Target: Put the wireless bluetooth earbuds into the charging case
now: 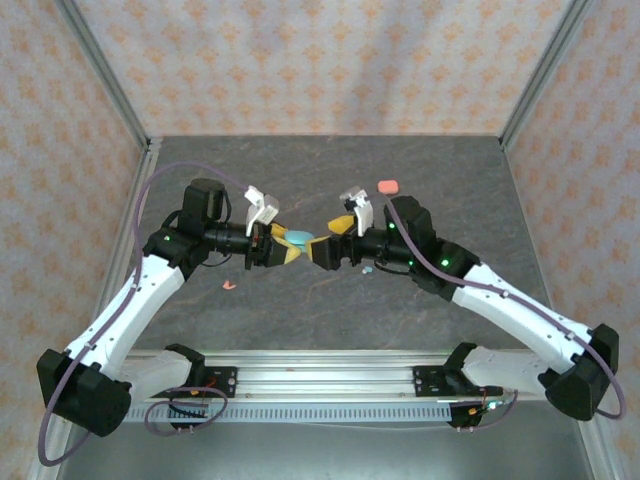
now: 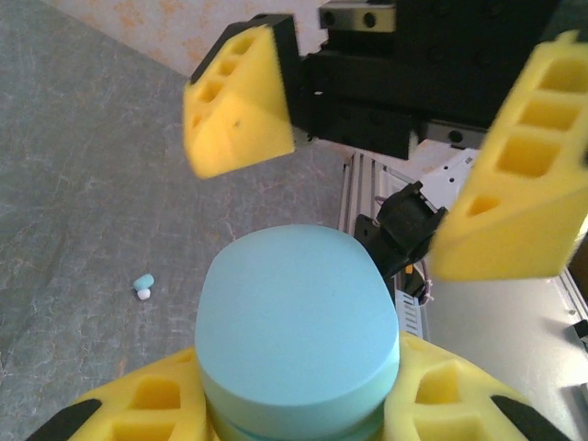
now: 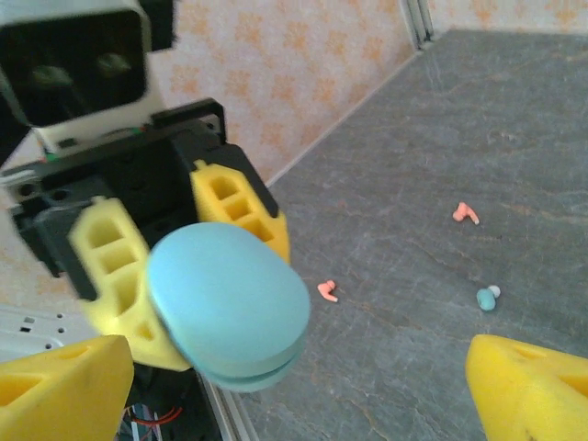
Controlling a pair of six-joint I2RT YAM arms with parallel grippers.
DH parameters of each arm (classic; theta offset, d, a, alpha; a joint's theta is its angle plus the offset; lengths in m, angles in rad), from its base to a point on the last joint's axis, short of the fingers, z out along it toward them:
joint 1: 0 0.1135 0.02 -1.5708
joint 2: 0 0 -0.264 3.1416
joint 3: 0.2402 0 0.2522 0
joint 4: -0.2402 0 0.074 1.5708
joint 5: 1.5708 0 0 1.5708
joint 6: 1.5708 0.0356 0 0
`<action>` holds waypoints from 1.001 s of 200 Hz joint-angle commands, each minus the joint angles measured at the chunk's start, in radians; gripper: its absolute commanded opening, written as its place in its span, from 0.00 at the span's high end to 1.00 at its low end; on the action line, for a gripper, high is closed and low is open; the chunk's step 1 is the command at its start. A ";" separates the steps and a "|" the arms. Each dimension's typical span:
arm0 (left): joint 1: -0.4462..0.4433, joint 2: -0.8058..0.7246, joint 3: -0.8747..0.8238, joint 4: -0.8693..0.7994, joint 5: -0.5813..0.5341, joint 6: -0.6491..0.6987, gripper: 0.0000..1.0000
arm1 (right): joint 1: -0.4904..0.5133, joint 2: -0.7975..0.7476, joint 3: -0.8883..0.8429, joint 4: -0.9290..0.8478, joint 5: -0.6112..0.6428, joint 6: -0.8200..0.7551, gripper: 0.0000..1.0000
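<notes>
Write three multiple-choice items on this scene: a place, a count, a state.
1. Where is the pink case?
A. towards the back of the table
B. in the left pincer
C. by the arm bases

2. How many pink earbuds show in the right wrist view?
A. none
B. two
C. four

3. The right pincer is:
A. shut on the teal case
B. shut, empty
C. open

Key:
A, it lies beyond both arms.
B, a second one lies apart from the first.
C, its fingers stand apart while the left pincer grips the teal case.
</notes>
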 commanded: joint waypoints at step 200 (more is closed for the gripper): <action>-0.001 0.000 0.044 -0.039 0.061 0.044 1.00 | 0.053 0.099 0.185 -0.134 0.190 -0.238 0.09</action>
